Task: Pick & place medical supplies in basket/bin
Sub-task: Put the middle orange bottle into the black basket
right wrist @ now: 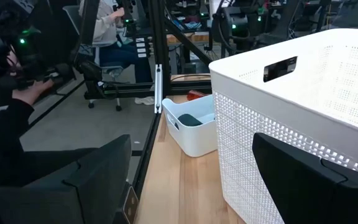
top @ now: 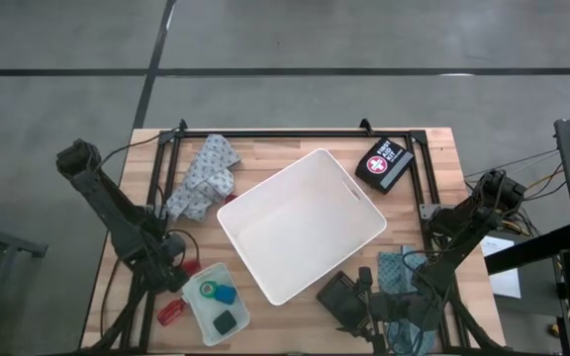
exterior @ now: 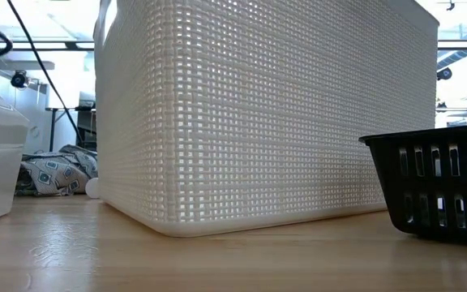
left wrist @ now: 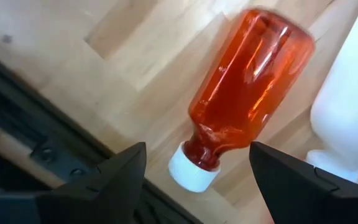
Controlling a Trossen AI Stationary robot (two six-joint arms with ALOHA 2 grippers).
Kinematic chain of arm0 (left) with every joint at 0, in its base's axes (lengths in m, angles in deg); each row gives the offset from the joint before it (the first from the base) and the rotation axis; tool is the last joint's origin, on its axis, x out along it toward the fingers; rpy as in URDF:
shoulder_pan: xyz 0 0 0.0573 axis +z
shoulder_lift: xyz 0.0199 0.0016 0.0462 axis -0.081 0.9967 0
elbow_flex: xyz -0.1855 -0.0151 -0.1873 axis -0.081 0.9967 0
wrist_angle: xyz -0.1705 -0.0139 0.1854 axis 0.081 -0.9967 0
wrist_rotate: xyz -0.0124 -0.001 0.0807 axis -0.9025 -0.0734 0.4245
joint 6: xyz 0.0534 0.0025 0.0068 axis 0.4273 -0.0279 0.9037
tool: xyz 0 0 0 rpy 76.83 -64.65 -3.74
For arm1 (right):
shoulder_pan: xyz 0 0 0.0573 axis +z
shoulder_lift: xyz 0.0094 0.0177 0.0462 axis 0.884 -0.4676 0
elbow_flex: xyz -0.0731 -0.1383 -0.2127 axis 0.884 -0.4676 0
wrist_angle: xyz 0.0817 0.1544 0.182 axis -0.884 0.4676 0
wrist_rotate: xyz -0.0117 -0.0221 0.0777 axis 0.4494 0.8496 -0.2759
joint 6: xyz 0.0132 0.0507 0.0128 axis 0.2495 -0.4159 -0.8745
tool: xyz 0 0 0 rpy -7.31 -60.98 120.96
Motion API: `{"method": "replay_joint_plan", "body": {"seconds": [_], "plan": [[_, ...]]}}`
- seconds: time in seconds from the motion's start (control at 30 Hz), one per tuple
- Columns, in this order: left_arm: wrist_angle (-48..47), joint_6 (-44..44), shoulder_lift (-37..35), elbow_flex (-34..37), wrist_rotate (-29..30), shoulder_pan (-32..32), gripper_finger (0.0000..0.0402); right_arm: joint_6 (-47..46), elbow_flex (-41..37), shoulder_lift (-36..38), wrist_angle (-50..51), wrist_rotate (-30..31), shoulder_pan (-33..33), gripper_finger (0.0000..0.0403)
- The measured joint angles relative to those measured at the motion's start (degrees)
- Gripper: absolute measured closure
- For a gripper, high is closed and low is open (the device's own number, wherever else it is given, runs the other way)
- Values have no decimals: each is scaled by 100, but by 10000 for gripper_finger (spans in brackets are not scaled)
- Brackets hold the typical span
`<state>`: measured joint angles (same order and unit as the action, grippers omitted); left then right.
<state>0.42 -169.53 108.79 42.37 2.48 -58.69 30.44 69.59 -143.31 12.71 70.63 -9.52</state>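
An orange-red bottle (left wrist: 247,93) with a white cap (left wrist: 193,173) lies on its side on the wood table, beside the small translucent tray (left wrist: 347,99). My left gripper (left wrist: 197,150) hangs open above it, pointing down, one finger on either side of the cap end, touching nothing. In the high view it is at the table's near left (top: 173,259). The large white bin (top: 300,222) stands empty in the middle of the table. My right gripper (right wrist: 191,140) waits open at the near right, level, beside the bin's wall (right wrist: 303,112).
The small tray (top: 216,302) holds green, blue and dark items; another red item (top: 171,312) lies near it. A patterned cloth (top: 201,178) lies far left, a dark first-aid case (top: 384,163) far right, a teal cloth (top: 399,272) near right. A person sits beyond the table's left edge (right wrist: 17,106).
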Motion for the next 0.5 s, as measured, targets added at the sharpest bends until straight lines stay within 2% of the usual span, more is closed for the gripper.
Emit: {"method": "replay_joint_plan", "body": {"seconds": [0.17,0.5], "plan": [[416,-6,-1,314,-242,0,111,0,-2,0,0,0,-2,74],[856,-60,-1,630,-260,0,117,-1,0,0,0,0,-1,74]]}}
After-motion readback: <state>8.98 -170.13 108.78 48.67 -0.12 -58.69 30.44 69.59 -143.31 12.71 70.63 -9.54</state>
